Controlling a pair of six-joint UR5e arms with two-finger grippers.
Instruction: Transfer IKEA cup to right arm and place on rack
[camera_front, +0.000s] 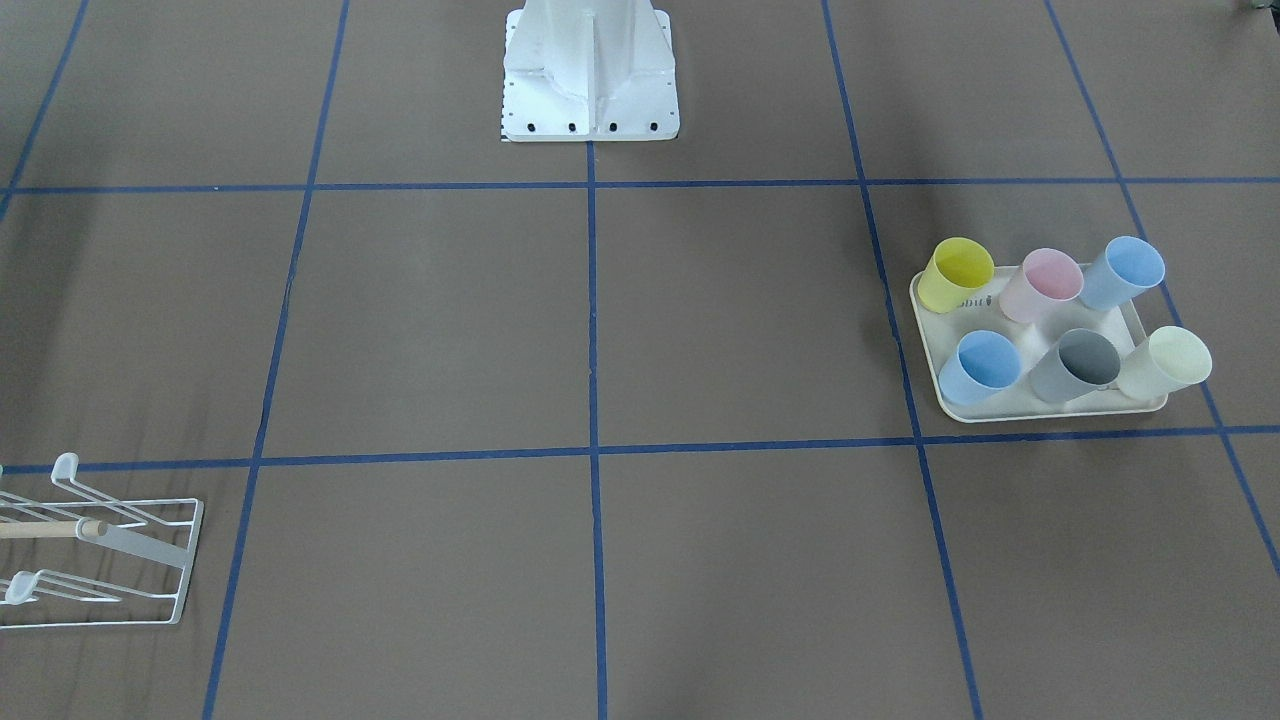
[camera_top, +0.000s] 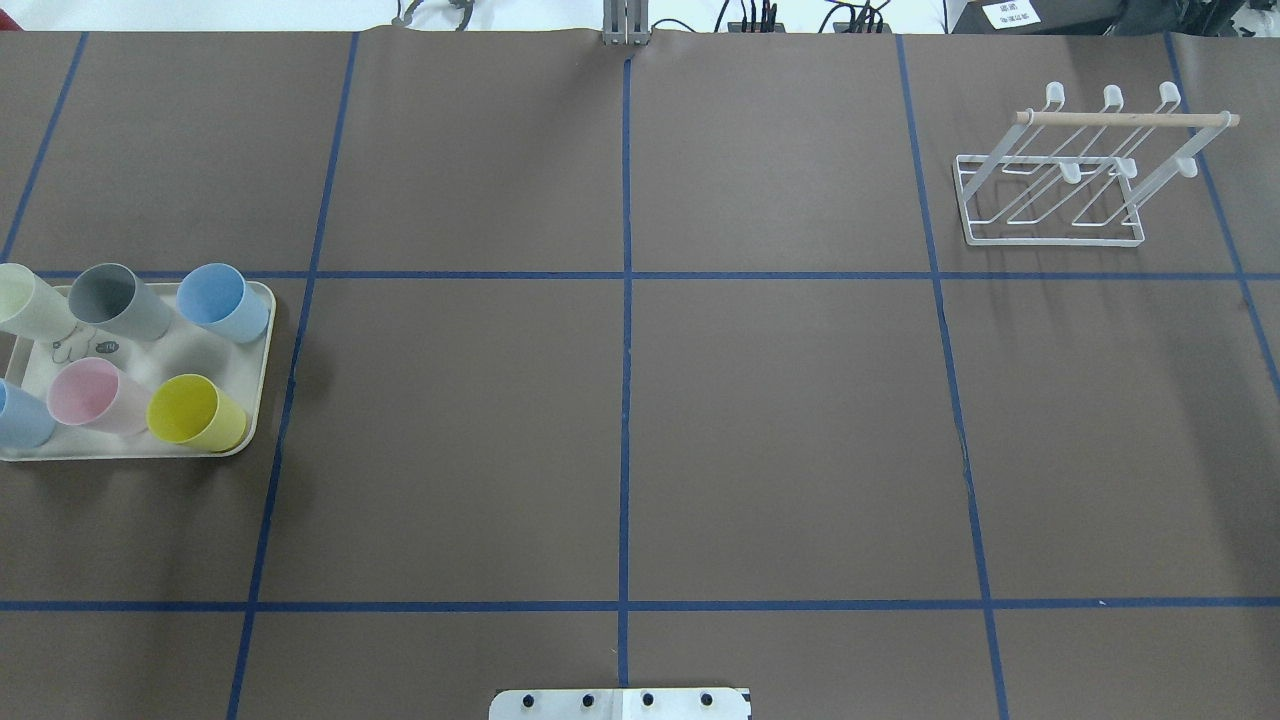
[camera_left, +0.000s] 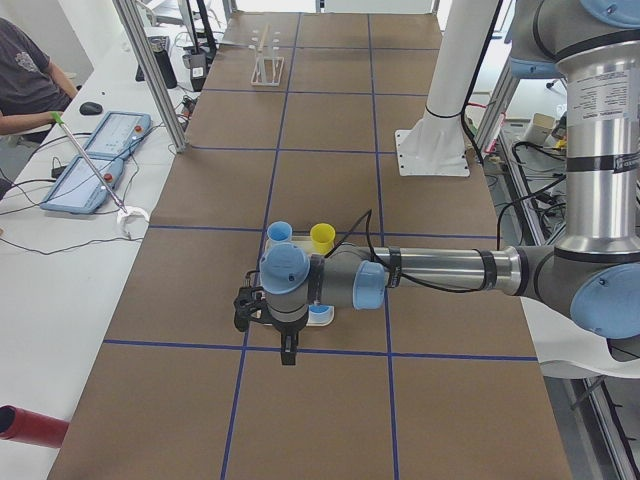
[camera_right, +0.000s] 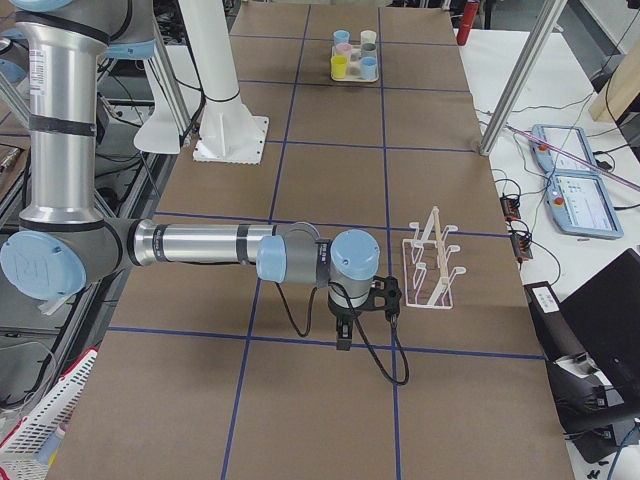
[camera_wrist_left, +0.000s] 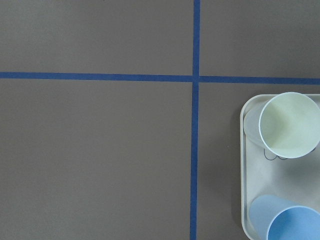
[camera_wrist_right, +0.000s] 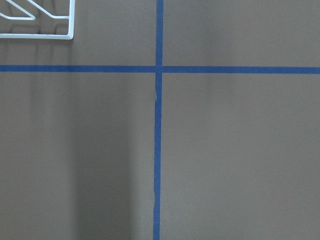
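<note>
Several IKEA cups stand upright on a cream tray (camera_top: 268, 345): yellow (camera_top: 195, 412), pink (camera_top: 95, 395), grey (camera_top: 118, 300), two blue ones (camera_top: 222, 300) and a pale green one (camera_wrist_left: 289, 125). The white wire rack (camera_top: 1050, 200) with its wooden dowel stands far across the table, its pegs bare. My left gripper (camera_left: 287, 350) hangs pointing down just off the tray's end, over bare table. My right gripper (camera_right: 343, 335) hangs pointing down beside the rack (camera_right: 430, 265). Both grippers show only in the side views, so I cannot tell whether they are open or shut.
The robot's white base (camera_front: 590, 80) stands at the middle of the table's edge. Blue tape lines cross the brown table. A person sits at a side bench with tablets (camera_left: 95, 160). Aluminium posts (camera_left: 150, 70) rise along that side.
</note>
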